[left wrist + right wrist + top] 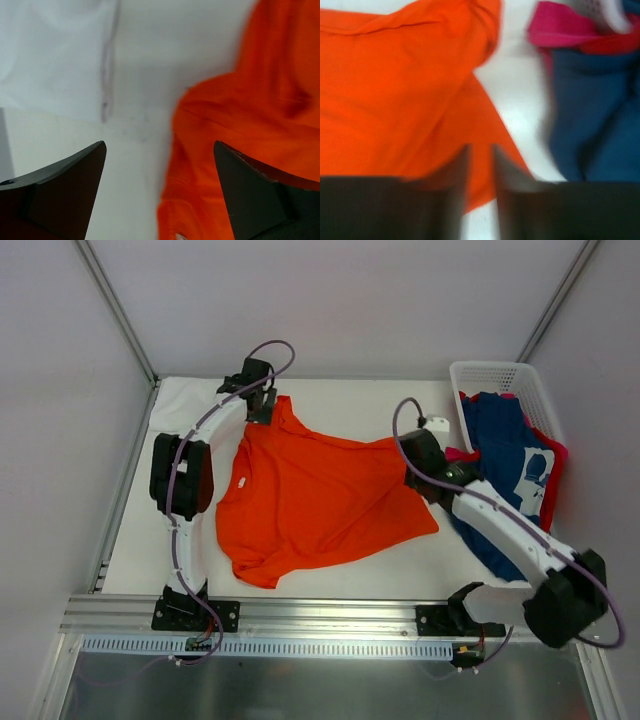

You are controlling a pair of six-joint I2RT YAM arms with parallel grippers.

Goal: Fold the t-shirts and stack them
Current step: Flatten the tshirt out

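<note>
Left gripper (pixel 159 146) stands wide apart beside the orange t-shirt (pixel 320 502), holding nothing. Right gripper (pixel 481 150) fingers sit nearly together over its edge. Blur makes any grip impossible to tell.

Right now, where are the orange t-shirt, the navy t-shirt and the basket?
orange t-shirt (pixel 320 500), top view, middle of its chest.
navy t-shirt (pixel 496 438), top view, plain cloth left of the white print.
basket (pixel 485 365), top view, its far rim.

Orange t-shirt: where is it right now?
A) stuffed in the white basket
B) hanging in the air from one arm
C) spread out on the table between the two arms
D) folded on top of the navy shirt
C: the orange t-shirt lies unfolded on the table, outside the basket.
</note>
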